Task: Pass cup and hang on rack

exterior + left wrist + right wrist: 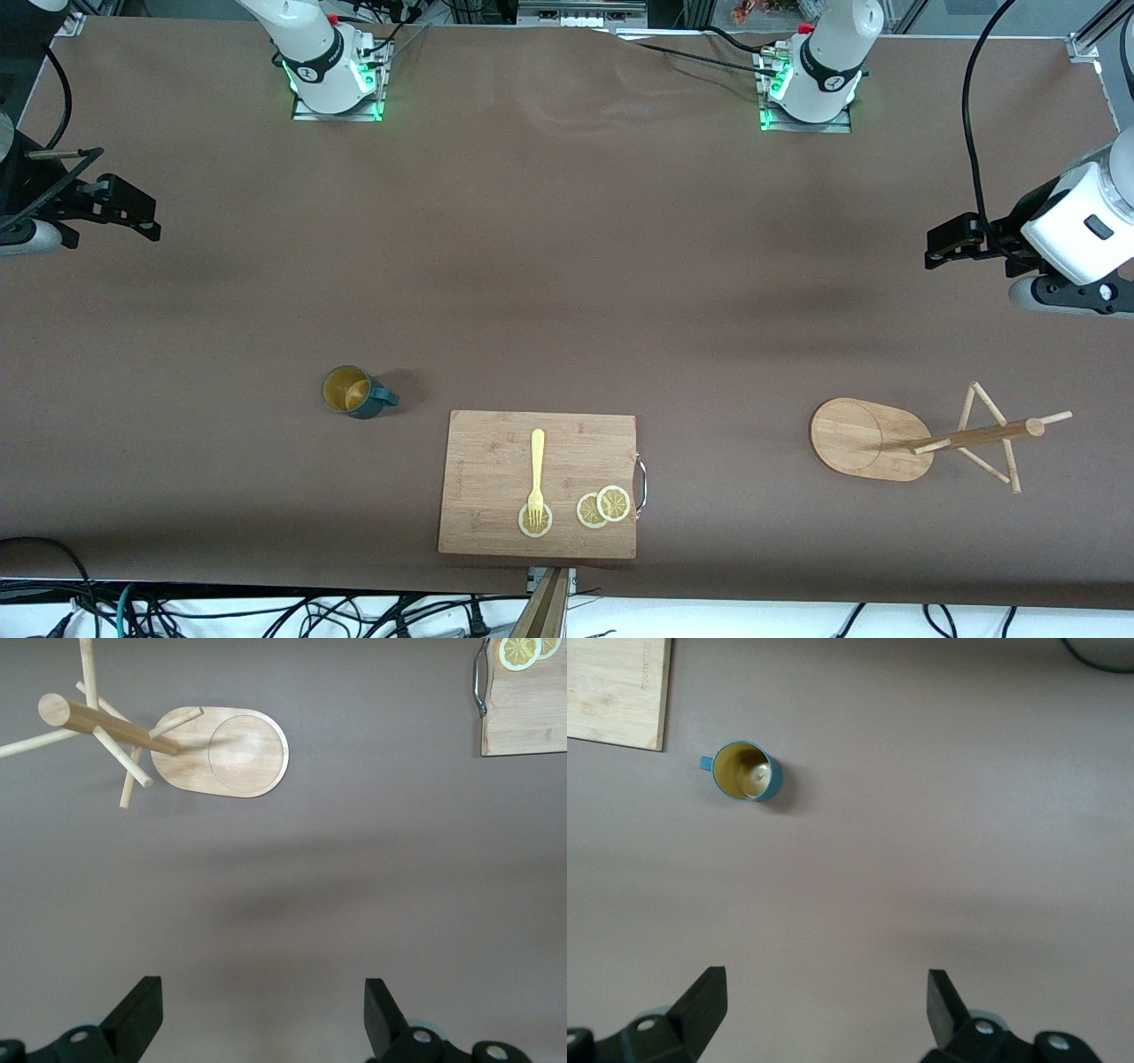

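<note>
Two claws hang wide apart with nothing in them, and the left arm waits while the right arm moves slowly. I see the left claw over bare brown tabletop by the edge at the left arm's end, and the right claw over the edge at the right arm's end.

Between them the whole middle of the tabletop is open cloth, so I have free room there. The teal cup stands upright toward the right arm's end, handle pointing at the bamboo cutting board, near its corner but apart from it. That board sits at the tabletop's edge nearest the front camera, carrying a yellow fork and three lemon slices. The bamboo mug rack stands toward the left arm's end, well apart from the board. Cables trail below the tabletop's near edge.
</note>
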Available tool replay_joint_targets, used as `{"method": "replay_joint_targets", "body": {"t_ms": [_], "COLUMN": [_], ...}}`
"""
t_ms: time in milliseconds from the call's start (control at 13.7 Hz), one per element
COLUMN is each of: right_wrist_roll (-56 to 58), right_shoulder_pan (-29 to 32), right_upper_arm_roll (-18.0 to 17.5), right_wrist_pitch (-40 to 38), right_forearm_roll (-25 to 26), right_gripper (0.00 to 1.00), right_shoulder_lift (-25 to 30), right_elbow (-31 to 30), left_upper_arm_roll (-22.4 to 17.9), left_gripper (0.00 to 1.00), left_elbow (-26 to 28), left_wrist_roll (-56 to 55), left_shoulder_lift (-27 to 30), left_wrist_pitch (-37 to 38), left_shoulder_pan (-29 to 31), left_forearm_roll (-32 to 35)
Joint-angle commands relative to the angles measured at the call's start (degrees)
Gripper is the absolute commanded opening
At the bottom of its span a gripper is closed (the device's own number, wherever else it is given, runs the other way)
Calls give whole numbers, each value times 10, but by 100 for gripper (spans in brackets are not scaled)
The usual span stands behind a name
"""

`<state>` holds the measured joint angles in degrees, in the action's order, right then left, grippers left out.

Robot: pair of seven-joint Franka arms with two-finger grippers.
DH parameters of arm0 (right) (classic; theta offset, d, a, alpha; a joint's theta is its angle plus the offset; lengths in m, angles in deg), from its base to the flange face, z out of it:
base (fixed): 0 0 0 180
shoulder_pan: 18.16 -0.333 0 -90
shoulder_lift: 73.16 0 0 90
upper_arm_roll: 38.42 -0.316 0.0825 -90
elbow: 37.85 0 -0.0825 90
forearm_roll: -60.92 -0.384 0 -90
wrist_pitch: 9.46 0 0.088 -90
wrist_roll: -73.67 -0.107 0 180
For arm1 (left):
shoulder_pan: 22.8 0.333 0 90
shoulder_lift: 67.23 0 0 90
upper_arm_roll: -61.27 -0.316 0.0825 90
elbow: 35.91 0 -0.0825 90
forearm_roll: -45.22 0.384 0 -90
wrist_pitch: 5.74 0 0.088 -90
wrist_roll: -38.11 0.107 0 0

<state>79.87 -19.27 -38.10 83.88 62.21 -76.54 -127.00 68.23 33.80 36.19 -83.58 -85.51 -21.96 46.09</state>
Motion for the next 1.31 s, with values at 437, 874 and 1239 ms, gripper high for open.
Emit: {"method": "replay_joint_targets", "body": {"t_ms": [437, 874, 1239], "right_wrist_roll": [1, -10, -51], "right_shoulder_pan": [-20, -56, -83], "right_upper_arm_roll": [-7, -8, -7], "right_wrist_pitch": [7, 76, 170], "right_forearm_roll": [4, -32, -53], "right_gripper": [100, 100, 98], "right_shoulder_lift": [-112, -203, -282], "right_elbow": [9, 11, 19], "left_upper_arm_roll": [0, -2, -1], "left_gripper": [100, 100, 100], "left_elbow": [-19, -18, -20], "left_wrist_roll": [-3, 2, -5], "left_shoulder_lift": [-9, -10, -13], "left_wrist_pitch": [3, 4, 3], "left_shoulder_pan": [-2, 7, 0], "left_forearm_roll": [5, 5, 5]}}
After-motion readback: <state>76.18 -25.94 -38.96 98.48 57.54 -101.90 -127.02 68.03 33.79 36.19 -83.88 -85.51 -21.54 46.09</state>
